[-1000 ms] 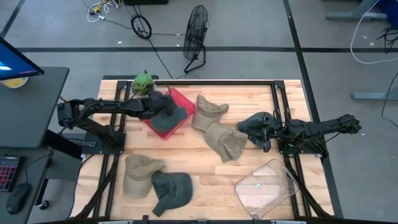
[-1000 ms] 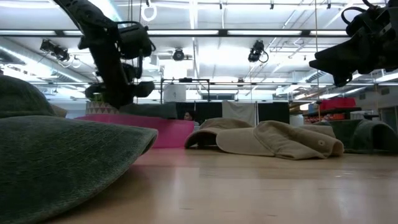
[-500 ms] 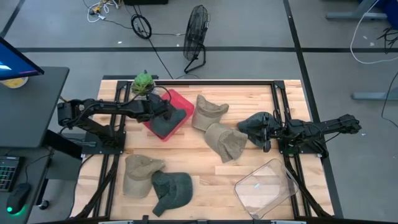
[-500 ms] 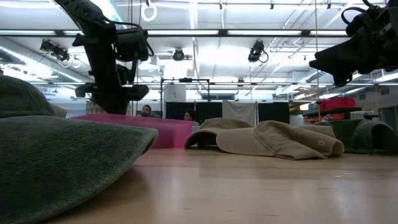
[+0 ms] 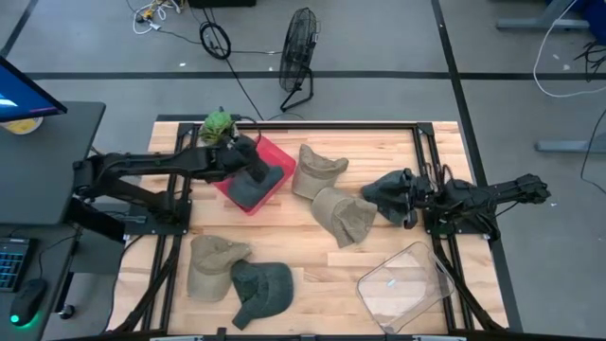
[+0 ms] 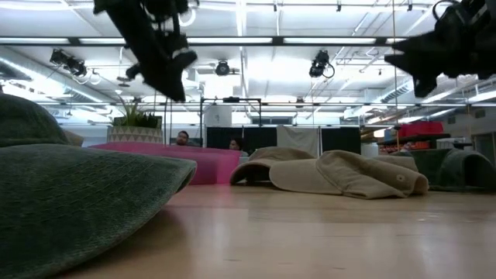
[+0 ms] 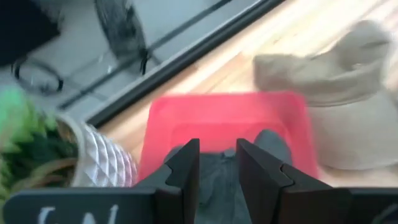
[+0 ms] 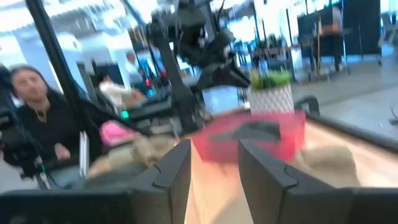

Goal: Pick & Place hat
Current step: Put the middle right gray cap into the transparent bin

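Observation:
A dark green hat (image 5: 254, 188) lies in the red tray (image 5: 275, 152) at the table's far left; the left wrist view shows the hat (image 7: 217, 180) and the tray (image 7: 217, 118) below my fingers. My left gripper (image 5: 248, 159) (image 7: 217, 158) hangs open above that hat, well clear of it in the low view (image 6: 172, 81). My right gripper (image 5: 409, 194) (image 8: 214, 155) is open and held high (image 6: 407, 70) beside another dark green hat (image 5: 383, 188), which lies on the table's right side.
Two tan hats (image 5: 317, 170) (image 5: 343, 216) lie mid-table. A tan hat (image 5: 213, 265) and a dark green one (image 5: 263, 289) lie near the near-left edge. A clear plastic bin (image 5: 402, 284) sits near right. A potted plant (image 5: 218, 128) stands behind the tray. People show beyond the table.
My left gripper has risen straight up from tray level to well above the red tray, and the dark green hat it held has been let go into the tray. My right gripper has moved up a little.

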{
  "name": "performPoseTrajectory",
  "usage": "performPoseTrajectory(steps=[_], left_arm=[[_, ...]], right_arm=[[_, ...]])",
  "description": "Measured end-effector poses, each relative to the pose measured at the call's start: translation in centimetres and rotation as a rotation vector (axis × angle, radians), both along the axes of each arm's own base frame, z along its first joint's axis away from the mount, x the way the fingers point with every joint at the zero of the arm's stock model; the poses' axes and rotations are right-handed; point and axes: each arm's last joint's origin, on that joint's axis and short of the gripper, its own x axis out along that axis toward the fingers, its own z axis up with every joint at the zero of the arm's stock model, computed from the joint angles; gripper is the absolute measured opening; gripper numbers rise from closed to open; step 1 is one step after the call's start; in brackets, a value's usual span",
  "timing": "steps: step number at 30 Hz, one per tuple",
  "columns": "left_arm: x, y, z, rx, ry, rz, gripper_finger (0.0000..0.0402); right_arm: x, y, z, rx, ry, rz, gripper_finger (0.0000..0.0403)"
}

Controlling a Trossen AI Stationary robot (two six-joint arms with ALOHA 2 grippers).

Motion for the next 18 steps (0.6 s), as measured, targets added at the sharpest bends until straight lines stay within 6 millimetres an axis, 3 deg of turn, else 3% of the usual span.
performPoseTrajectory(steps=[5, 10, 18], left_arm=[[-1.3, -1.0, 2.4, 0.053, -0.04, -0.097, 0.011], [-2.2, -1.3, 3.3, 0.064, -0.041, -0.162, 0.011], [-2.2, -1.3, 3.5, 0.096, -0.024, -0.203, 0.011]], right_arm=[[0.0, 0.0, 1.2, -0.044, -0.112, -0.015, 0.0135], [0.8, 0.1, 2.7, -0.054, -0.093, -0.018, 0.0135], [5.1, 0.9, 7.0, -0.107, 0.077, -0.014, 0.0135]])
